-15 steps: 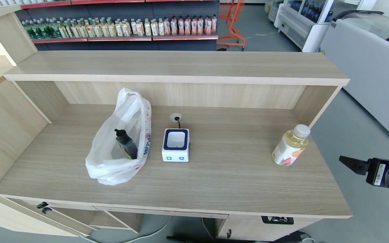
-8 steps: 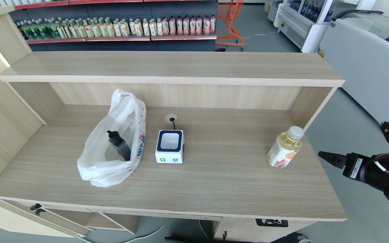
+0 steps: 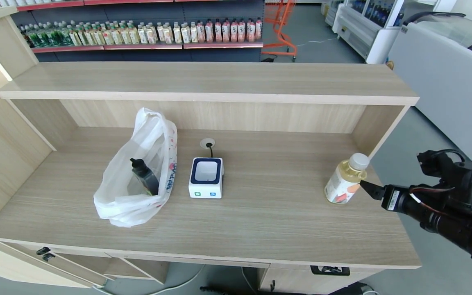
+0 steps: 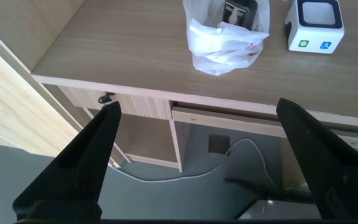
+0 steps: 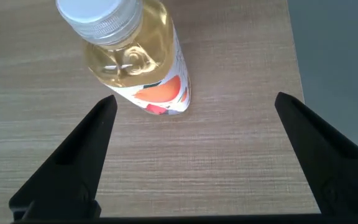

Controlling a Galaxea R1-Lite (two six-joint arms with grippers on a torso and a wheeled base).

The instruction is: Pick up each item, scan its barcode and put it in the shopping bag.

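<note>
A bottle [image 3: 346, 179] of pale yellow drink with a white cap stands upright at the counter's right end. My right gripper [image 3: 368, 189] is just to its right, at label height, not touching it. In the right wrist view the bottle [image 5: 135, 56] lies ahead of the right gripper [image 5: 196, 102], whose fingers are open wide. The white shopping bag [image 3: 137, 176] sits on the left with a dark bottle [image 3: 144, 177] inside. The white scanner [image 3: 206, 177] stands beside it. My left gripper [image 4: 199, 106] hangs open above and out past the counter's front edge, facing the bag [image 4: 225, 37] and scanner [image 4: 316, 25].
The wooden counter [image 3: 260, 221] has a raised back shelf [image 3: 207, 82] and a side wall [image 3: 379, 127] close behind the bottle. A cable hole [image 3: 207, 143] lies behind the scanner. Shop shelves of drinks [image 3: 137, 35] and freezers [image 3: 445, 61] stand beyond.
My right arm has moved left across the counter's right edge, up to the bottle. The head camera shifted slightly at first. Bag, scanner and bottle have stayed put.
</note>
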